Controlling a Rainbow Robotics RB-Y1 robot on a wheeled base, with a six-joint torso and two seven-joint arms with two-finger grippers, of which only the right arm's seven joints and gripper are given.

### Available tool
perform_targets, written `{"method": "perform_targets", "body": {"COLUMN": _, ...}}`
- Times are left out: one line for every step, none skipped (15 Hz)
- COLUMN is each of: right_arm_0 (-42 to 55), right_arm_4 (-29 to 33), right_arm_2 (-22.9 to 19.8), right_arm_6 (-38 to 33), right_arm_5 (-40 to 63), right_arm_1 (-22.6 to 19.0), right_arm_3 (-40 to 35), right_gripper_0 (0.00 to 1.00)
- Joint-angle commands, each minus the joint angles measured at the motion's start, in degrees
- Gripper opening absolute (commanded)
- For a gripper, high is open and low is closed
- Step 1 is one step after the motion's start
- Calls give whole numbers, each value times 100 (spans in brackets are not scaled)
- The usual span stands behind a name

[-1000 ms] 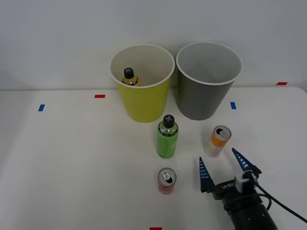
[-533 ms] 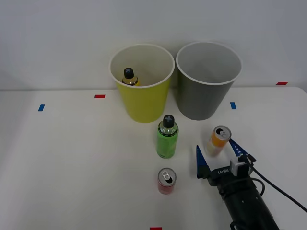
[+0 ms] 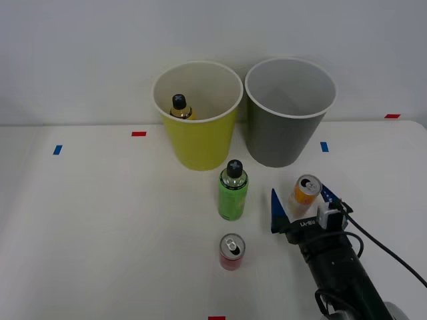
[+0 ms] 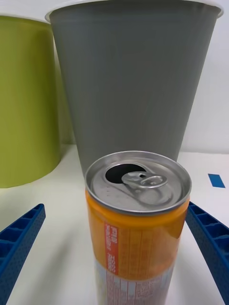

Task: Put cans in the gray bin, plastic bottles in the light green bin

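Observation:
An orange-and-white can (image 3: 306, 193) (image 4: 137, 228) stands upright on the white table, between the open blue fingers of my right gripper (image 3: 300, 202) (image 4: 114, 252), with gaps on both sides. A shorter red can (image 3: 231, 251) stands near the front. The green bottle (image 3: 233, 191) with a black cap stands in the middle. Behind are the light green bin (image 3: 198, 117) (image 4: 26, 95), with a yellow black-capped bottle (image 3: 180, 107) inside, and the gray bin (image 3: 288, 112) (image 4: 133, 81).
Small red (image 3: 139, 134) and blue (image 3: 324, 147) tape marks lie on the table. A black cable (image 3: 387, 250) trails from my right wrist. A white wall stands close behind the bins.
My right gripper has moved forward toward the bins, so its open fingers now flank the orange-and-white can. Nothing else has moved.

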Motion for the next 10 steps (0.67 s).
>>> {"method": "perform_targets", "body": {"right_arm_0": -52, "right_arm_4": 0, "right_arm_2": -20, "right_arm_6": 12, "right_arm_5": 76, "right_arm_1": -15, "right_arm_3": -1, "right_gripper_0": 100}}
{"method": "perform_targets", "body": {"right_arm_0": -70, "right_arm_4": 17, "right_arm_2": -56, "right_arm_6": 21, "right_arm_5": 128, "right_arm_1": -6, "right_arm_3": -1, "right_gripper_0": 100}}
{"method": "perform_targets", "body": {"right_arm_0": -70, "right_arm_4": 26, "right_arm_2": -82, "right_arm_6": 38, "right_arm_5": 164, "right_arm_1": -6, "right_arm_3": -1, "right_gripper_0": 100}}
{"method": "perform_targets", "body": {"right_arm_0": -61, "right_arm_4": 0, "right_arm_2": -100, "right_arm_6": 47, "right_arm_5": 172, "right_arm_1": 3, "right_arm_3": -1, "right_gripper_0": 100}}
{"method": "perform_targets", "body": {"right_arm_0": -70, "right_arm_4": 0, "right_arm_2": -108, "right_arm_6": 47, "right_arm_5": 225, "right_arm_1": 3, "right_arm_3": -1, "right_gripper_0": 100}}
{"method": "perform_targets", "body": {"right_arm_0": -79, "right_arm_4": 0, "right_arm_2": -135, "right_arm_6": 47, "right_arm_5": 234, "right_arm_1": 3, "right_arm_3": -1, "right_gripper_0": 100}}
{"method": "perform_targets", "body": {"right_arm_0": -79, "right_arm_4": -9, "right_arm_2": -135, "right_arm_6": 47, "right_arm_5": 234, "right_arm_1": 11, "right_arm_3": -1, "right_gripper_0": 100}}
{"method": "perform_targets", "body": {"right_arm_0": -70, "right_arm_4": -18, "right_arm_2": -126, "right_arm_6": 47, "right_arm_5": 234, "right_arm_1": 20, "right_arm_3": -1, "right_gripper_0": 100}}
{"method": "perform_targets", "body": {"right_arm_0": -88, "right_arm_4": -9, "right_arm_2": -126, "right_arm_6": 47, "right_arm_5": 234, "right_arm_1": 20, "right_arm_3": -1, "right_gripper_0": 100}}
{"method": "perform_targets", "body": {"right_arm_0": -105, "right_arm_4": -9, "right_arm_2": -126, "right_arm_6": 47, "right_arm_5": 234, "right_arm_1": 20, "right_arm_3": -1, "right_gripper_0": 100}}
